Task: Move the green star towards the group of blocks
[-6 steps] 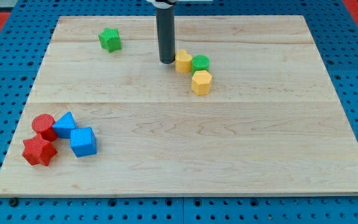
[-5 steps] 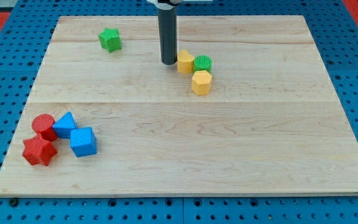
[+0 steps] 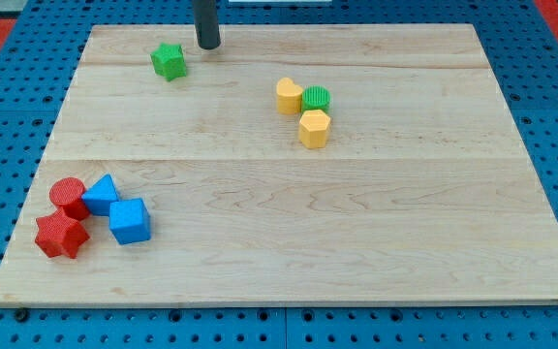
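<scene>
Camera view showed my tip (image 3: 207,45) near the board's (image 3: 405,242) 12 o'clock edge, just off the green star (image 3: 169,61) at its 2 o'clock, apart from it; no jaws on this rod. Yellow block (image 3: 289,96), green cylinder (image 3: 316,98) and yellow hexagonal block (image 3: 313,128) clustered well toward the star's 4 o'clock.

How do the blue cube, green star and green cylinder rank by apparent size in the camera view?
1. Blue cube, largest, though it sits nearest the view's bottom, which may inflate it.
2. Green star, then green cylinder, smallest.
</scene>
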